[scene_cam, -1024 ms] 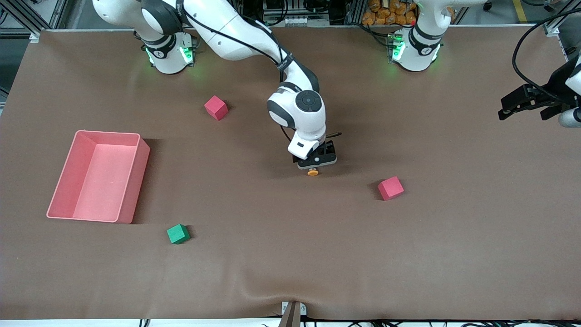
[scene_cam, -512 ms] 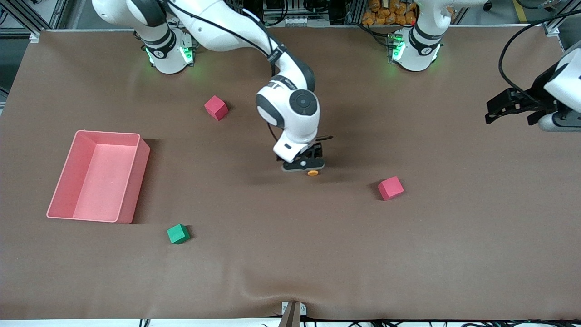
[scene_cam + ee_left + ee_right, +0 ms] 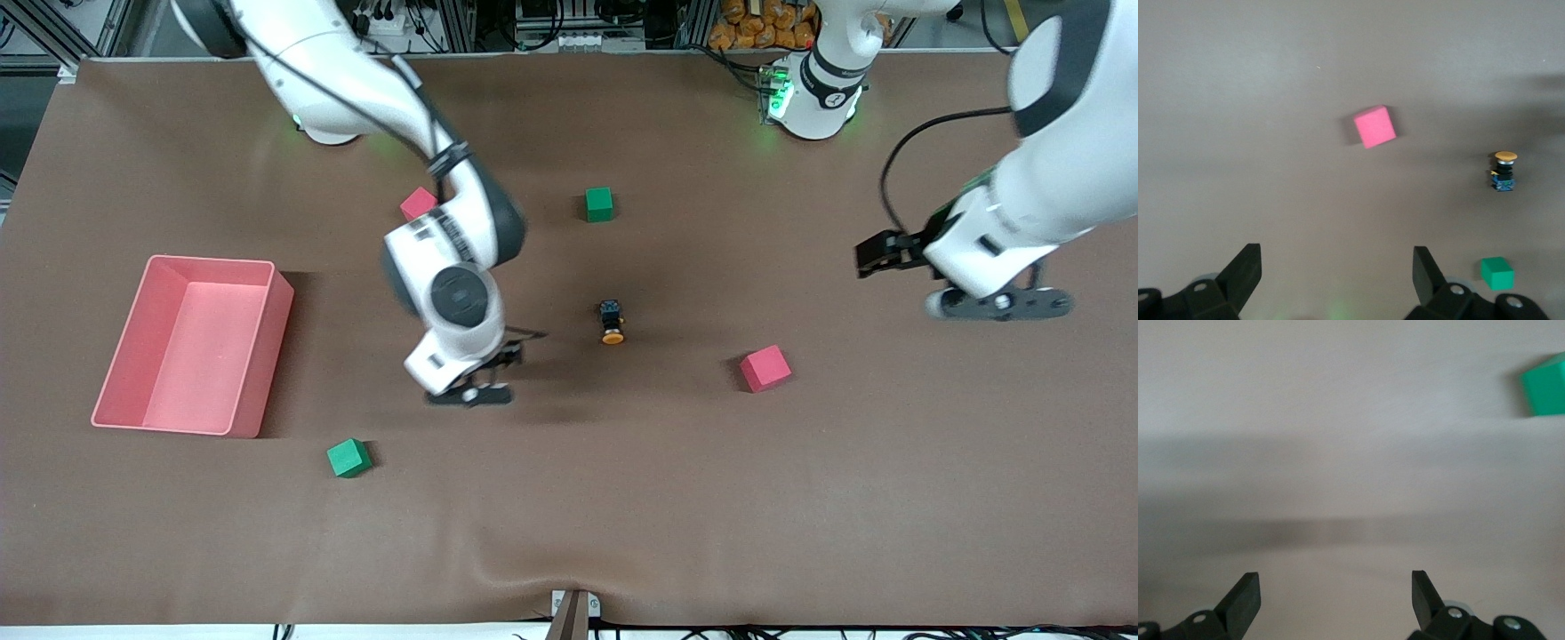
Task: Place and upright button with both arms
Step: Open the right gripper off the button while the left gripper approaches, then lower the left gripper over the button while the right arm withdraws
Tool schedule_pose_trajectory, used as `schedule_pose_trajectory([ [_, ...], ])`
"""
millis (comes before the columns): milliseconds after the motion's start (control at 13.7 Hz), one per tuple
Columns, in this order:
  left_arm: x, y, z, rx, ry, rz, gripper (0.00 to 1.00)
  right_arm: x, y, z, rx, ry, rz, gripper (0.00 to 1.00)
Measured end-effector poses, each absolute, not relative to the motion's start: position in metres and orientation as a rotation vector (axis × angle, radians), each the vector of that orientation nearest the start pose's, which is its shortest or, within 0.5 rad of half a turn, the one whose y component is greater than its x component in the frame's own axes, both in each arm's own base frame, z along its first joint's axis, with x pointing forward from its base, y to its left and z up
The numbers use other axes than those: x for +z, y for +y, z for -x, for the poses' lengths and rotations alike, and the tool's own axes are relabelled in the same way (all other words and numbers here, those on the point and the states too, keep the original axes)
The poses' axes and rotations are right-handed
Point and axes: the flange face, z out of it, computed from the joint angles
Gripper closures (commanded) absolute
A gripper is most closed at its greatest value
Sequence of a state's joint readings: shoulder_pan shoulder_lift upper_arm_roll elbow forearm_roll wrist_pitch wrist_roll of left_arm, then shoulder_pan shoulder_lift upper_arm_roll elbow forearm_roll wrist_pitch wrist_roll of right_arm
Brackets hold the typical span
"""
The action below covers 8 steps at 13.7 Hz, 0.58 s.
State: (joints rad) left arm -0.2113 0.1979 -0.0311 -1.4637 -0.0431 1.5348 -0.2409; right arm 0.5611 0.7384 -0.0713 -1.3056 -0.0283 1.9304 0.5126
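2 hands are in my feed, and both are empty with their fingers spread wide. The button [image 3: 611,322] lies on its side near the middle of the brown worktop [image 3: 622,498], touched by nothing; its orange cap points toward the front camera and its black body with the bluish end points toward the arm bases. In the left wrist view I see it [image 3: 1503,171] the same way, lying alone on the cloth.

The right hand [image 3: 471,392] hangs low over the worktop, apart from the button, toward the right arm's end, with bare cloth between its fingers [image 3: 1241,597]. The left hand [image 3: 996,303] is up over the left arm's end of the worktop, well apart from the button, and its fingertips [image 3: 1245,267] frame bare cloth.

I count 4 cubes. 1 pink-red cube [image 3: 765,368] sits near the button, a little nearer the front camera and toward the left arm's end. 1 green cube [image 3: 599,204] sits farther from the camera than the button. Another pink-red cube [image 3: 416,204] shows partly, just beside the right arm. The second green cube [image 3: 348,458] lies nearer the camera than the right hand. A pink tray [image 3: 267,356] stands at the right arm's end.
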Motion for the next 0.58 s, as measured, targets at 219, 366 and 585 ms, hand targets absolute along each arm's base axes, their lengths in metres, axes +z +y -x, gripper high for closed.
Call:
schedule_pose_trajectory([
  [219,0.525,-0.203,-0.595,0.272,-0.02,3.126,0.0,0.295,0.24,-0.689,0.104,0.09,3.247,0.0],
  [366,0.5,-0.237,-0.599,0.321,-0.032,3.12,0.0,0.298,0.156,-0.717,0.073,0.149,3.229,0.0],
  [585,0.458,-0.294,-0.602,0.38,-0.038,3.12,0.0,0.31,0.083,-0.735,-0.022,0.275,3.202,0.0],
])
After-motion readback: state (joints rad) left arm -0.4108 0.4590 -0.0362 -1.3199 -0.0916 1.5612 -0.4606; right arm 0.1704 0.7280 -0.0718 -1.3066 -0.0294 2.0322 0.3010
